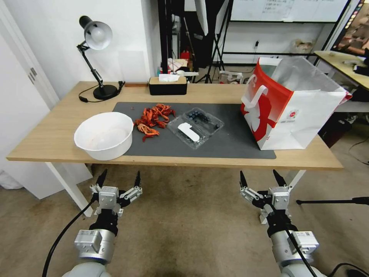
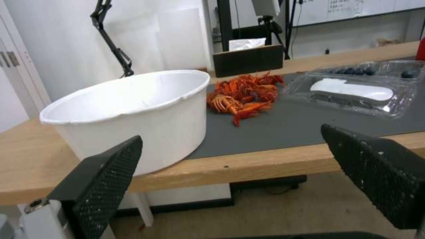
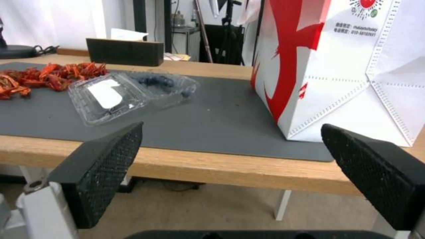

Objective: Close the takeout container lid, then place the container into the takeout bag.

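I'm looking into what reads as a lab or studio workroom: a wooden desk (image 1: 50, 138) with a black desk lamp (image 1: 96, 46), black tripods and light stands (image 1: 215, 42) crowded behind it, a whiteboard (image 1: 288, 9) on the far wall, and bare concrete floor (image 1: 184, 215).

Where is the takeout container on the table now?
In the head view, the takeout container lies open on the dark mat, between the crayfish pile on its left and the takeout bag on its right.

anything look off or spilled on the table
Yes: a pile of red crayfish lies loose on the dark mat, outside the white bowl. The takeout container lies flat open, its lid not yet closed.
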Controlling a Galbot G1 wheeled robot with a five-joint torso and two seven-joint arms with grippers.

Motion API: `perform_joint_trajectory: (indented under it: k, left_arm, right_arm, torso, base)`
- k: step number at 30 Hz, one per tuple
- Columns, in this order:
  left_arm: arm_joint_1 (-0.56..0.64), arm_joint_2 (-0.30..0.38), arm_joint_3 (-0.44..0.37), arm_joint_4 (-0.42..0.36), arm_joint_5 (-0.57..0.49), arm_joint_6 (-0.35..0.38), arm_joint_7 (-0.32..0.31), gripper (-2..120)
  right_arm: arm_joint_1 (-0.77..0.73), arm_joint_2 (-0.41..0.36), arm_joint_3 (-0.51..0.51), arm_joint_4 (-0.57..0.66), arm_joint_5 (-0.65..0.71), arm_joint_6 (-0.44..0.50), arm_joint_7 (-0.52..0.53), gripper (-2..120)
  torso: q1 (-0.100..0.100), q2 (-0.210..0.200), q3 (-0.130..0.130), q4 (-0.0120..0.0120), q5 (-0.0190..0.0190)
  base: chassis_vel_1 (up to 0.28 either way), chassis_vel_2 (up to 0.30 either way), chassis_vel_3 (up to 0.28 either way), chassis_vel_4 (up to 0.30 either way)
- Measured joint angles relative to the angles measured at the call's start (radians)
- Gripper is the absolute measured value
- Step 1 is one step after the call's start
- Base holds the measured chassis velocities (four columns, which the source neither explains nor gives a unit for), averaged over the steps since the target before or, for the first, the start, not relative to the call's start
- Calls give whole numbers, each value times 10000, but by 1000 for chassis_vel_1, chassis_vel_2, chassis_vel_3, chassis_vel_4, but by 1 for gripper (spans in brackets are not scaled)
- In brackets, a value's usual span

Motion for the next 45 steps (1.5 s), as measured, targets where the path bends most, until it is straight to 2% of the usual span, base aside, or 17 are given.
perform_joint_trajectory:
  k: [22, 23, 25, 26, 27, 28, 31, 32, 33, 37, 45]
  left_arm:
    - [0, 15, 15, -7, -34, 4, -35, 100]
    - [1, 36, 58, -25, -79, 16, -74, 100]
    - [0, 64, 79, -42, -127, 38, -122, 100]
    - [4, 128, 166, -98, -262, 114, -262, 100]
    - [16, 357, 495, -323, -723, 381, -703, 100]
    - [16, 357, 495, -323, -723, 381, -703, 100]
    - [64, 1109, 1549, -1000, -2194, 1272, -2129, 100]
    - [64, 1109, 1549, -1000, -2194, 1272, -2129, 100]
    - [74, 1325, 1846, -1182, -2626, 1509, -2510, 100]
    - [-2, 1584, 2122, -1044, -2971, 1548, -2551, 100]
    - [-142, 1669, 2013, -788, -3000, 1235, -2326, 100]
  right_arm:
    - [-67, 54, -82, 34, -35, -89, -42, 100]
    - [-192, 153, -259, 71, -78, -212, -143, 100]
    - [-271, 212, -336, 93, -121, -321, -203, 100]
    - [-456, 385, -633, 227, -226, -580, -396, 100]
    - [-718, 613, -987, 297, -327, -906, -650, 100]
    - [-718, 613, -987, 297, -327, -906, -650, 100]
    - [-688, 705, -984, 384, -284, -1036, -805, 100]
    - [-688, 705, -984, 384, -284, -1036, -805, 100]
    - [-642, 707, -895, 419, -237, -1064, -821, 100]
    - [-539, 665, -678, 466, -123, -1106, -859, 100]
    - [-254, 397, -411, 348, 247, -948, -1010, 100]
  torso:
    - [-1, 0, 0, 3, -4]
    - [0, 0, 0, 0, 5]
    - [0, 0, 0, -4, 1]
    - [0, 0, 0, 8, -10]
    - [-1, 0, 0, -8, 3]
    - [-1, 0, 0, -8, 3]
    - [0, 0, 0, 1, 1]
    - [0, 0, 0, 1, 1]
    - [0, 0, 0, 0, 3]
    - [0, 0, -1, 0, -1]
    - [0, 0, -1, -1, 0]
  base:
    - [0, 0, 0, 0]
    - [0, 0, 0, 0]
    - [0, 0, 0, 0]
    - [0, 0, 0, 0]
    - [0, 0, 0, 0]
    - [0, 0, 0, 0]
    - [0, 0, 0, 0]
    - [0, 0, 0, 0]
    - [0, 0, 0, 0]
    - [0, 0, 0, 0]
    - [0, 0, 0, 0]
